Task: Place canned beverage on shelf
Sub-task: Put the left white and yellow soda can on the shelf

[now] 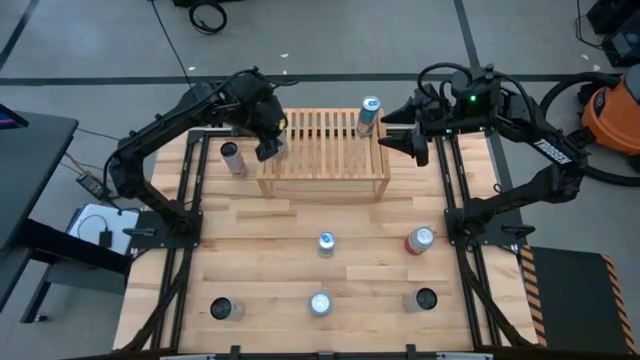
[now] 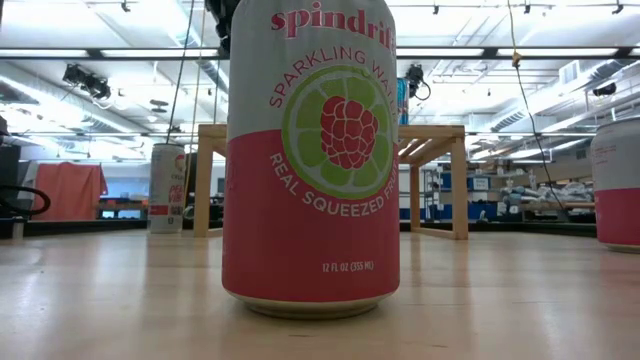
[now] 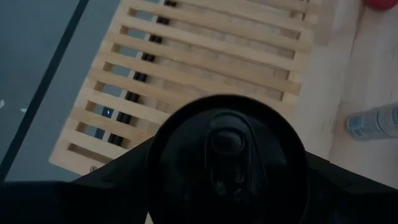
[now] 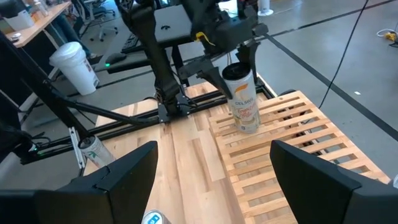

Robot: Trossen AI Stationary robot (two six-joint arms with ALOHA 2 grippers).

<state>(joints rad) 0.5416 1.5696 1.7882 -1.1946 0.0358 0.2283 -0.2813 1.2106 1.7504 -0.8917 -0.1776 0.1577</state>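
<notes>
The shelf [image 1: 330,165] is a pale wooden slatted rack at the table's far middle. A white canned beverage [image 4: 244,102] stands upright on the slats at the shelf's left end. Its dark top [image 3: 227,155] fills the left wrist view. My left gripper [image 1: 272,138] is right at the top of this can, coming from above. Another can [image 1: 369,115] stands on the shelf's far right corner. My right gripper [image 1: 397,137] hangs open in the air just off the shelf's right end, with nothing in it.
One can [image 1: 232,157] stands on the table left of the shelf. Several more stand on the near half, among them a blue-topped can [image 1: 326,243] and a red can [image 1: 419,240]. A pink Spindrift can [image 2: 310,160] stands right before the low camera.
</notes>
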